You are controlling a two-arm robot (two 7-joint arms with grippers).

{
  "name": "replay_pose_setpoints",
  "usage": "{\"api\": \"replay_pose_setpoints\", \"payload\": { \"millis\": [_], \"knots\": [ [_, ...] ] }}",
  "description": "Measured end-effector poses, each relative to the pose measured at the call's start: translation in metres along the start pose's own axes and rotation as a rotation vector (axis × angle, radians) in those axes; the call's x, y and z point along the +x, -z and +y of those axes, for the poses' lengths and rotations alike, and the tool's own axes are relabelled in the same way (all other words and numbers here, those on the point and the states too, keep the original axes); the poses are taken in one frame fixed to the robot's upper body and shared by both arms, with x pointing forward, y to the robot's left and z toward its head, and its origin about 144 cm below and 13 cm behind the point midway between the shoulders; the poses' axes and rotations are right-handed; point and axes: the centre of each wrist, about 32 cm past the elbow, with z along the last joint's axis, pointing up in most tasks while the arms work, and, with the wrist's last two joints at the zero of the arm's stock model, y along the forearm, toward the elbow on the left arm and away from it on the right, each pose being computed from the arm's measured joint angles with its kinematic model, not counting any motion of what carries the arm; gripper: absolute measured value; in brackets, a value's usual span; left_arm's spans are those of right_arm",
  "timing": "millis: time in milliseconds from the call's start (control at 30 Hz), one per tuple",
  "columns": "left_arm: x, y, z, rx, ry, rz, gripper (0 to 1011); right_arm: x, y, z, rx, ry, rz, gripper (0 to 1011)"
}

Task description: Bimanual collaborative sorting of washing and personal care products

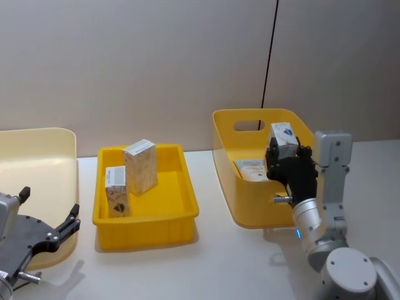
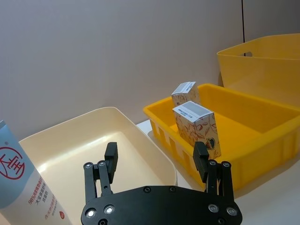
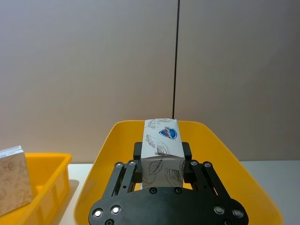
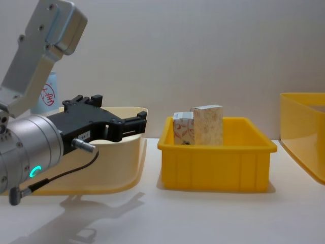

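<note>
White carton (image 3: 161, 147) sits clamped in the right gripper (image 3: 161, 161) above the deep bin (image 1: 225, 134). Left gripper (image 2: 157, 161) hangs open over the cream bin (image 2: 70, 136).

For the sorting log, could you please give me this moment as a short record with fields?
right gripper: shut on a white carton, held above the deep yellow bin
left gripper: jaws open, empty, over the cream bin
shallow yellow tray: two upright patterned cartons, standing close together
deep yellow bin contents: one more carton lying inside
pale-blue tube: upright, in the cream bin, red circled mark facing the left wrist camera
</note>
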Motion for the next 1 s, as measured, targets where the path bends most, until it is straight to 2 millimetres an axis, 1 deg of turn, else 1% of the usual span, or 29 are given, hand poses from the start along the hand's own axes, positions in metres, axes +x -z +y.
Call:
{"api": "replay_pose_setpoints", "payload": {
  "millis": [267,333,367,400,433,500,633,667,733,767,900,1000],
  "knots": [
    [0.0000,0.0000,0.0000,0.000,0.000,0.000,1003,-0.0038,0.0018,0.0024,-0.033,-0.012,-0.002,457],
    [0.0000,0.0000,0.0000,0.000,0.000,0.000,1004,-0.0043,0.0018,0.0027,-0.036,-0.013,-0.001,526],
    [0.0000,0.0000,0.0000,0.000,0.000,0.000,1003,-0.0046,0.0021,0.0028,-0.038,-0.014,-0.001,541],
    [0.0000,0.0000,0.0000,0.000,0.000,0.000,1003,-0.0049,0.0022,0.0028,-0.040,-0.015,-0.001,586],
    [0.0000,0.0000,0.0000,0.000,0.000,0.000,1003,-0.0052,0.0022,0.0031,-0.042,-0.016,-0.001,598],
    [0.0000,0.0000,0.0000,0.000,0.000,0.000,1003,-0.0055,0.0023,0.0034,-0.045,-0.016,-0.001,685],
    [0.0000,0.0000,0.0000,0.000,0.000,0.000,1003,-0.0063,0.0025,0.0038,-0.051,-0.018,-0.001,795],
    [0.0000,0.0000,0.0000,0.000,0.000,0.000,1003,-0.0065,0.0025,0.0040,-0.053,-0.019,-0.001,841],
    [0.0000,0.0000,0.0000,0.000,0.000,0.000,1003,-0.0067,0.0028,0.0041,-0.055,-0.020,-0.001,871],
    [0.0000,0.0000,0.0000,0.000,0.000,0.000,1003,-0.0069,0.0028,0.0042,-0.056,-0.020,-0.001,919],
    [0.0000,0.0000,0.0000,0.000,0.000,0.000,1003,-0.0073,0.0029,0.0043,-0.058,-0.022,-0.001,999],
    [0.0000,0.0000,0.0000,0.000,0.000,0.000,1003,-0.0074,0.0029,0.0043,-0.056,-0.023,0.000,1001]
  ]
}}
